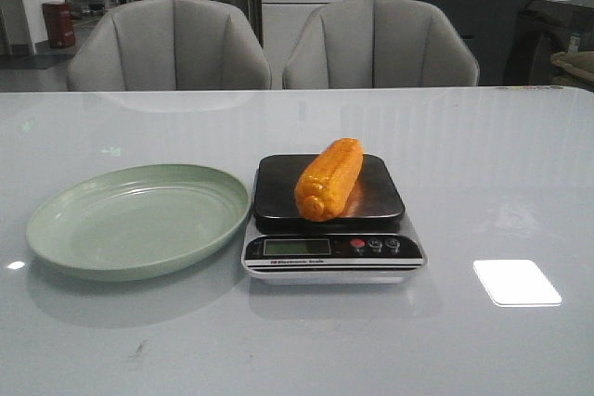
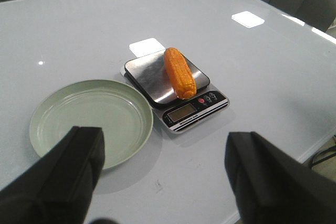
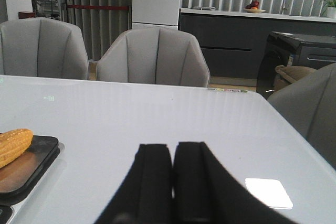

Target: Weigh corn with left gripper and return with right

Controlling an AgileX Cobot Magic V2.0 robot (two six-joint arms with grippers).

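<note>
Ridged corn (image 1: 329, 179) (blunt-ended) — flat black scale (image 1: 278, 194)

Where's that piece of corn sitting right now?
In the front view the corn lies diagonally on the black platform of the kitchen scale near the table's middle, just right of the green plate; no gripper touches it.

From the front we look low and level across the table (image 1: 483, 164), close to the scale (image 1: 332, 246), chairs (image 1: 167, 44) behind. Our left wrist camera sits high and well back, angled down between its spread fingers (image 2: 58, 182). Our right wrist camera sits low beside the scale, facing the chairs. All three share the scale and corn (image 1: 329, 178).
</note>
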